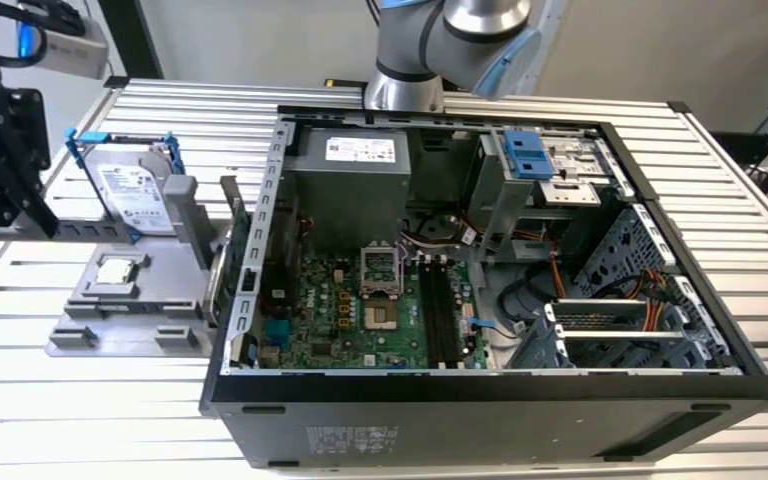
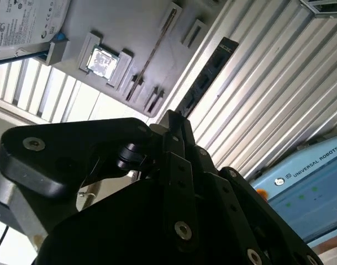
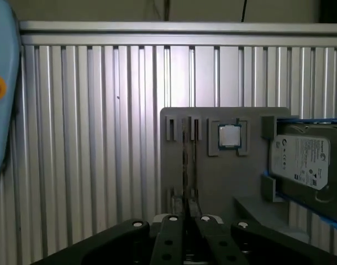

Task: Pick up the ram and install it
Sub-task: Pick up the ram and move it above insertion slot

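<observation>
The ram [image 3: 186,160] is held on edge in my gripper, so it looks like a thin dark line. In the second wrist view the ram [image 2: 152,52] is the black strip at my fingertips. My gripper [image 3: 188,215] hangs well above the fixture. Its black fingers are shut on the ram, as the gripper [image 2: 171,118] also appears from the side. In the exterior view the gripper [image 1: 11,160] is at the left, above the fixture [image 1: 124,325].
On the fixture sit a square silver processor chip [image 1: 115,268] and a hard drive [image 1: 131,190] in a blue frame. The open computer case [image 1: 491,385] lies to the exterior view's right, with black memory slots [image 1: 440,310] on its motherboard. A blue pendant [image 2: 306,187] lies on the ribbed table.
</observation>
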Robot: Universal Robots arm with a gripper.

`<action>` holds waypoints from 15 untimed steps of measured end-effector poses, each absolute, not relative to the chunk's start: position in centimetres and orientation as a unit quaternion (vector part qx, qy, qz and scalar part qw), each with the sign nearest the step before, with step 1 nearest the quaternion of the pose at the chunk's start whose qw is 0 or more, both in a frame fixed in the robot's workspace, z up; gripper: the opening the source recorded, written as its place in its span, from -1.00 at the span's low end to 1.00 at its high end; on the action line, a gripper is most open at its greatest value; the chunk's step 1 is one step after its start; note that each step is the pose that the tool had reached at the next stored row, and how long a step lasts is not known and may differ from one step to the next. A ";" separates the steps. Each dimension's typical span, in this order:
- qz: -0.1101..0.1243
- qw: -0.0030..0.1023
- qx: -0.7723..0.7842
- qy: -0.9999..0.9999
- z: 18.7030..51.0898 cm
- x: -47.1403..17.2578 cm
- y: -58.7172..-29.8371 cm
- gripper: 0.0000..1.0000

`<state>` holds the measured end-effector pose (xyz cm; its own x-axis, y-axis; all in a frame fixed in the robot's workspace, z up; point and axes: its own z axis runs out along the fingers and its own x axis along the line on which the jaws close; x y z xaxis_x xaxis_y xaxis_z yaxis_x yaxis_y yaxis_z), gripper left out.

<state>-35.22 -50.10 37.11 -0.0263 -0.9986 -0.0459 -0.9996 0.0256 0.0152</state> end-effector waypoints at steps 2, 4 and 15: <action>0.021 0.011 -0.698 0.716 38.0 -35.2 -50.1 -1.00; 0.021 0.011 -0.698 0.716 38.9 -35.2 -50.1 -1.00; 0.021 0.011 -0.698 0.716 39.8 -35.2 -50.1 -1.00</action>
<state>-35.21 -50.11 39.84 -0.0262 -0.9986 -0.0460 -0.9996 0.0255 0.0151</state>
